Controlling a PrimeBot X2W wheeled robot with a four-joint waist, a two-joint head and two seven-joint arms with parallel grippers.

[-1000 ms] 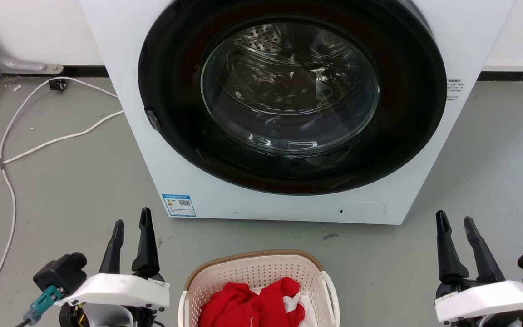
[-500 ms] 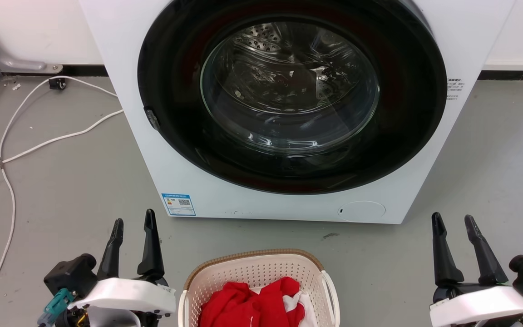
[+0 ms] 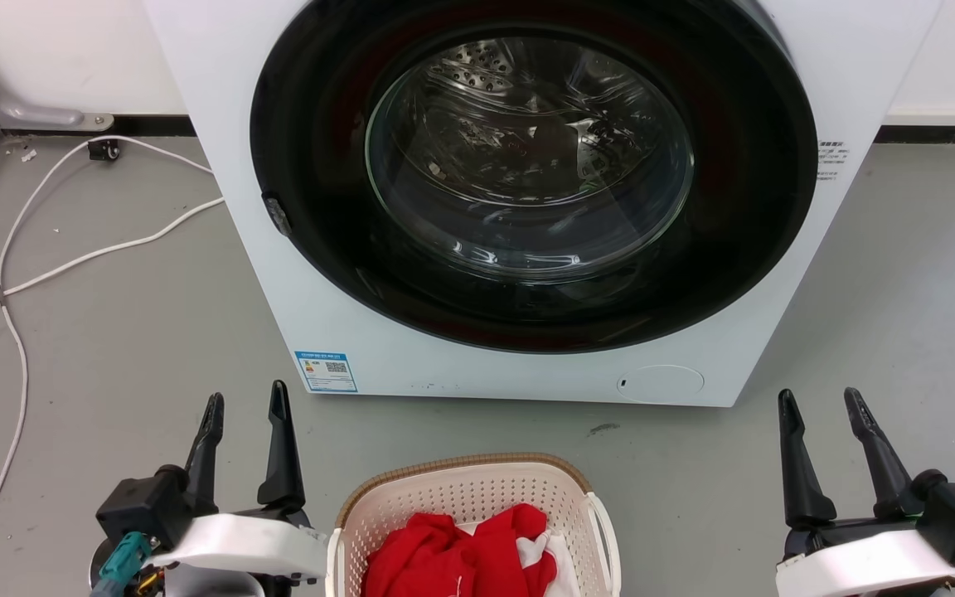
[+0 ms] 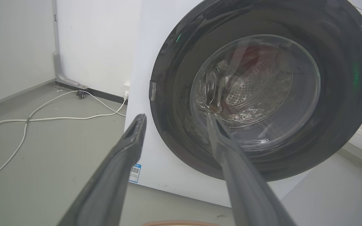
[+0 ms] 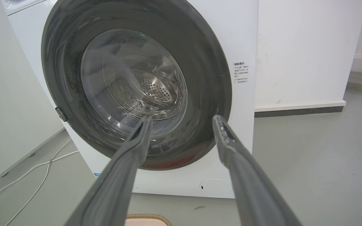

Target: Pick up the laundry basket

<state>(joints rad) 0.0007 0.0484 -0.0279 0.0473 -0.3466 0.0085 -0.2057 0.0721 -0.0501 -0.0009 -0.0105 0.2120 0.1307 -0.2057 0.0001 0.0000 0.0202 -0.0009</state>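
Grey floor (image 3: 113, 373) forms the near field, and at the bottom centre of the head view the laundry basket (image 3: 444, 497) stands on it, between your two arms. Your left gripper (image 3: 246, 392) sits just beside the basket's left wall, while your right gripper (image 3: 819, 393) is well apart on the other side. Both have their jaws spread and hold nothing, and neither touches the basket. From this pose, you would do well to bring each gripper inward and down to a white side handle (image 3: 606, 531), close on both evenly, and lift level so the load cannot slide. The basket holds a crumpled red garment (image 3: 453, 551) over some white cloth (image 3: 548, 555), heaped below the brown rim (image 3: 461, 461). Beyond stands the washing machine (image 3: 336, 315), its glass door (image 3: 527, 166) apparently shut. What the drum holds cannot be told through the reflections. A white cable (image 3: 71, 265) trails off at far left.
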